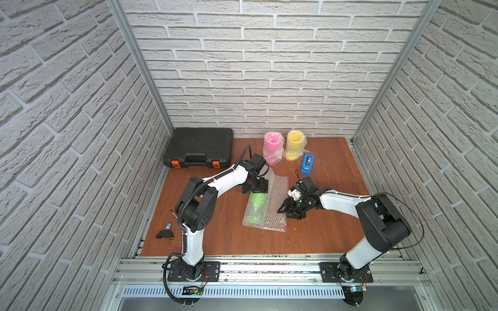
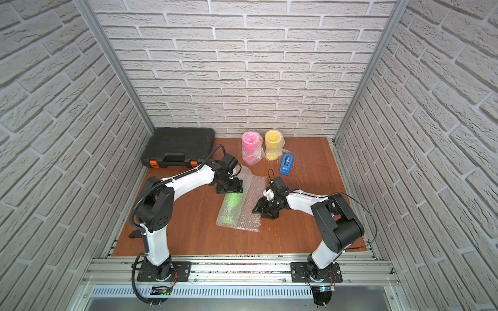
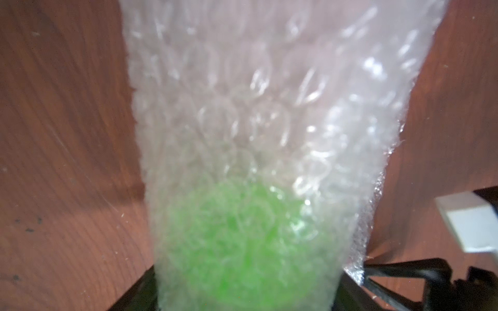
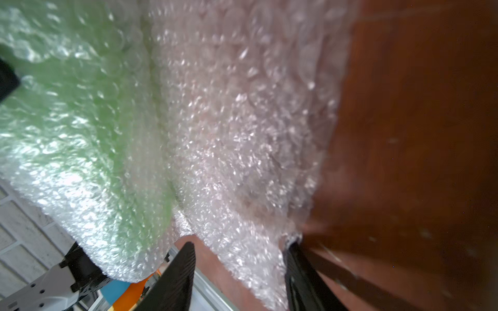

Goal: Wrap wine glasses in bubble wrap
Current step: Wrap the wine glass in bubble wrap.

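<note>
Wine glasses sit in two spots. The pink glass point(image 1: 272, 146) and the yellow glass point(image 1: 294, 145) stand upright and wrapped, side by side near the back wall. The green glass point(image 1: 254, 207) lies on its side mid-worktop point(image 1: 215, 229), rolled in bubble wrap point(image 1: 277, 207) with a loose flap spread flat toward the right arm.

The left claw point(image 1: 255, 189) straddles the bowl end of the green bundle, fingers against the wrap on both sides — whether it squeezes, I cannot tell. The right claw point(image 4: 241, 245) is low at the flap's edge, fingers spread apart, the film's edge between them.

A blue tape dispenser point(image 1: 308, 163) sits near the yellow glass, and a black tool case point(image 1: 199, 146) fills the back left corner.
</note>
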Robot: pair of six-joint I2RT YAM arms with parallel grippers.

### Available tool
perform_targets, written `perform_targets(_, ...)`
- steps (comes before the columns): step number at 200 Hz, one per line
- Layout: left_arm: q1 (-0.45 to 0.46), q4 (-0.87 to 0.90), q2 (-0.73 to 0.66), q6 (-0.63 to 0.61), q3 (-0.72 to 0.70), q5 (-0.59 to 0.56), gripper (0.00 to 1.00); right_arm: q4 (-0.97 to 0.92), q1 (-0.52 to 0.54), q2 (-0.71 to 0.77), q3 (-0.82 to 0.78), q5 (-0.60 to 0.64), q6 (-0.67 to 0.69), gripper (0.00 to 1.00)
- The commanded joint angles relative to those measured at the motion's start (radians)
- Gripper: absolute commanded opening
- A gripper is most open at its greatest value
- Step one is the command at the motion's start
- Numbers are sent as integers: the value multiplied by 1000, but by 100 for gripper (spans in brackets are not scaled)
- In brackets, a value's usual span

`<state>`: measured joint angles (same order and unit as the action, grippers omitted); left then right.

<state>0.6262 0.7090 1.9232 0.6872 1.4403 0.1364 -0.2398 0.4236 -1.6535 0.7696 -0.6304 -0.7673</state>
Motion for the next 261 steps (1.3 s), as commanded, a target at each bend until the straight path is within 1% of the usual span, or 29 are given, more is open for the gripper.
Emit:
perform_targets(1,-16,9,-11,35,-36,-46,82,72,21,-51,-44,-15,-56,50)
perform_targets(21,-20,4,-15,41,-42,-45,82,69,23,-25,-39,16,-63,43)
perform_targets(60,-26,-10,-24,51,-57,-44,80,-25,29,71,-23,123,-58,20)
perform_targets(79,-28,-21,-26,59,-67,-42,79,-99,57,110,10,183,-59,8)
perform_targets(100,-28,-37,-24,70,-76,-41,78,-162,129,120,85,253,-75,4)
perform_targets(117,-29,-53,-23,81,-86,-41,78,-157,194,111,139,283,-116,3)
perform_targets(146,-28,-75,-22,97,-100,-30,77,-138,299,78,256,363,-168,3)
perform_targets(176,-28,-78,-26,98,-103,-29,77,-105,365,45,336,402,-194,3)
perform_targets(182,-28,-77,-27,98,-103,-28,77,-108,373,40,346,412,-193,4)
perform_targets(191,-30,-78,-30,98,-106,-31,77,-111,385,31,351,418,-194,9)
perform_targets(201,-31,-77,-30,98,-109,-29,77,-112,397,23,353,428,-196,18)
perform_targets(219,-32,-83,-32,103,-114,-24,77,-95,420,9,343,444,-203,25)
perform_targets(233,-33,-91,-31,110,-118,-20,77,-84,441,0,338,466,-203,37)
perform_targets(261,-33,-99,-30,119,-120,-12,77,-104,477,-32,364,513,-186,49)
